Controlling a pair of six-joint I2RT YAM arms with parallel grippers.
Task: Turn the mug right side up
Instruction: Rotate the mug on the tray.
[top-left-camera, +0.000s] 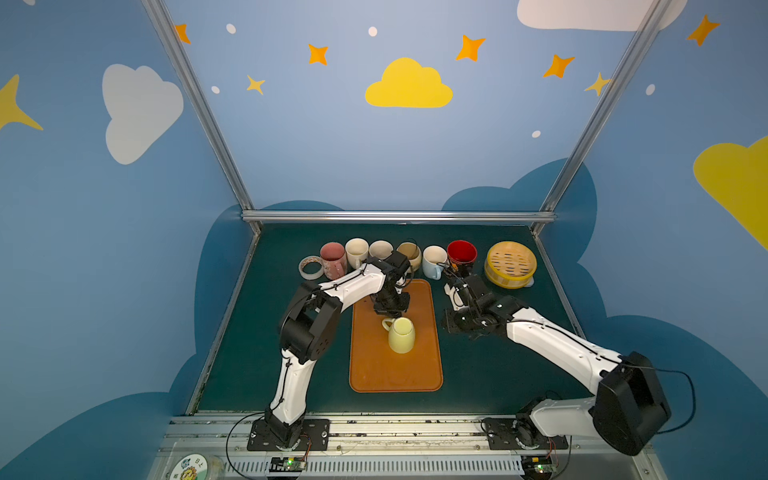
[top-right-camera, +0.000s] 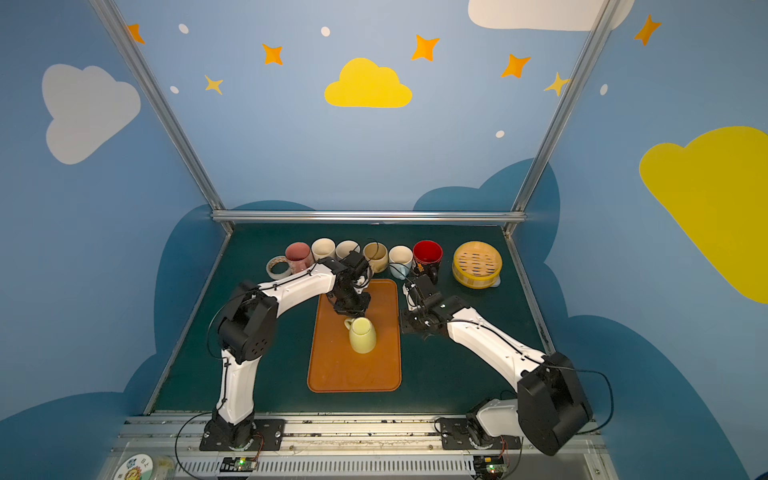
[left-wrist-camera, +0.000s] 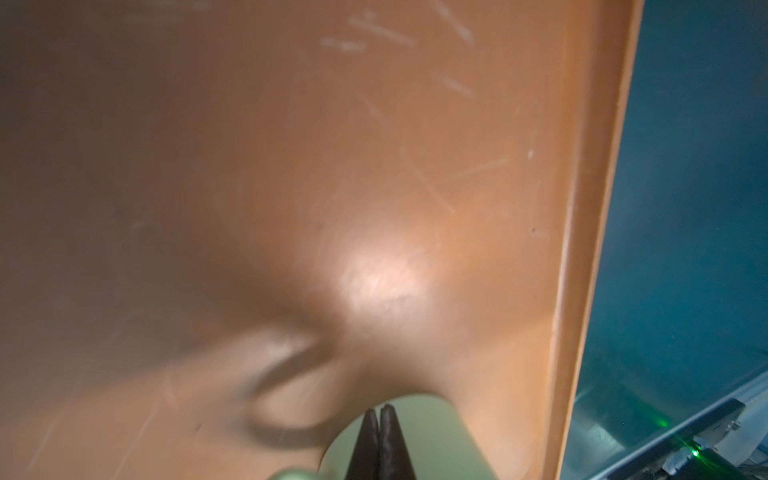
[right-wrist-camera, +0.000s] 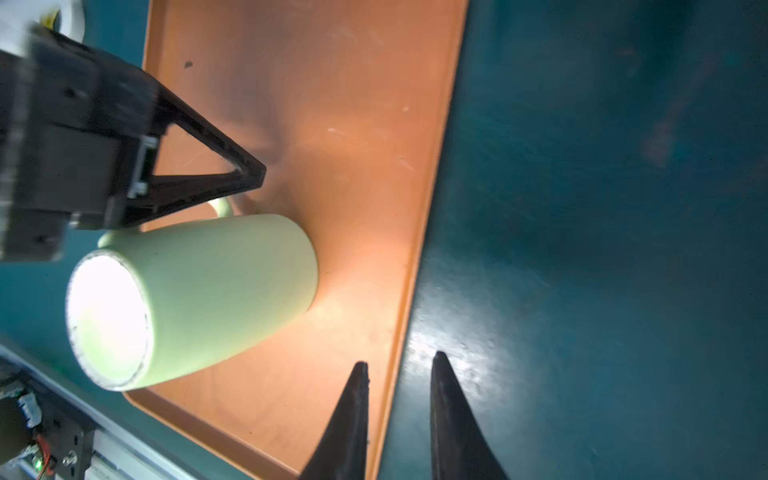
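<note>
The pale green mug (top-left-camera: 401, 334) stands rim-down on the orange tray (top-left-camera: 374, 376), and I judge the grasp not yet made. The left gripper (right-wrist-camera: 254, 173) hovers by the handle with its jaws closed. The right gripper (right-wrist-camera: 399, 360) has narrow, empty jaws. The next move calls for gripping the mug and inverting it.

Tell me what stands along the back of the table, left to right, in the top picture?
White ring → pink mug → cream mug → white mug → tan mug → pale blue mug → red mug → yellow steamer basket.

The left arm (top-left-camera: 353, 286) is extended forward with the wrist angled downward; the left gripper (left-wrist-camera: 378, 412) is fully closed, fingertips pressed together. The right arm (top-left-camera: 552, 340) is extended, and the right gripper (right-wrist-camera: 400, 358) is parted narrowly.
</note>
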